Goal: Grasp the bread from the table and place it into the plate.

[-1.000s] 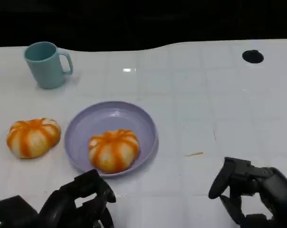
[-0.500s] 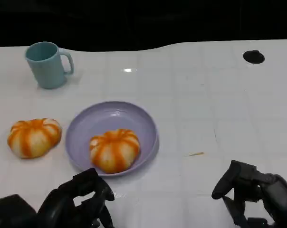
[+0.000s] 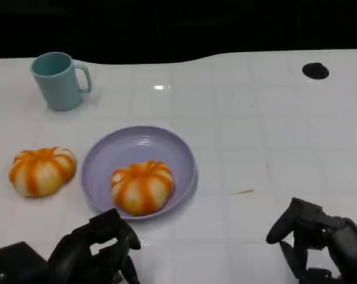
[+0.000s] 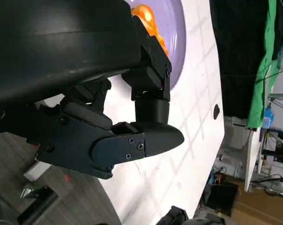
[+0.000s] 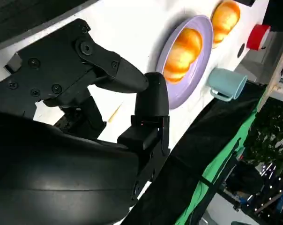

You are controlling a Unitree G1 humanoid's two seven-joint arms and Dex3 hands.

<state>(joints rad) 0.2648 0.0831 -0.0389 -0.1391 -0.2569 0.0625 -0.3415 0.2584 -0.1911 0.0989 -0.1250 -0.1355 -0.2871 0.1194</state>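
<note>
Resting in the purple plate (image 3: 104,160), one orange-striped bread (image 3: 142,186) sits just beyond the left hand (image 3: 93,251), whose curled fingers hold nothing. A second bread (image 3: 41,170) lies on the white bench (image 3: 255,118) left of the plate. The right hand (image 3: 317,242), also curled and empty, hangs well apart.

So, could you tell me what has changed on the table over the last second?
The right hand has drawn back toward the robot, sliding lower and a little rightward in the head view, holding nothing. The left hand has barely shifted and holds nothing. One bread stays in the purple plate, the other bread on the table beside it, and the teal mug has not moved.
</note>
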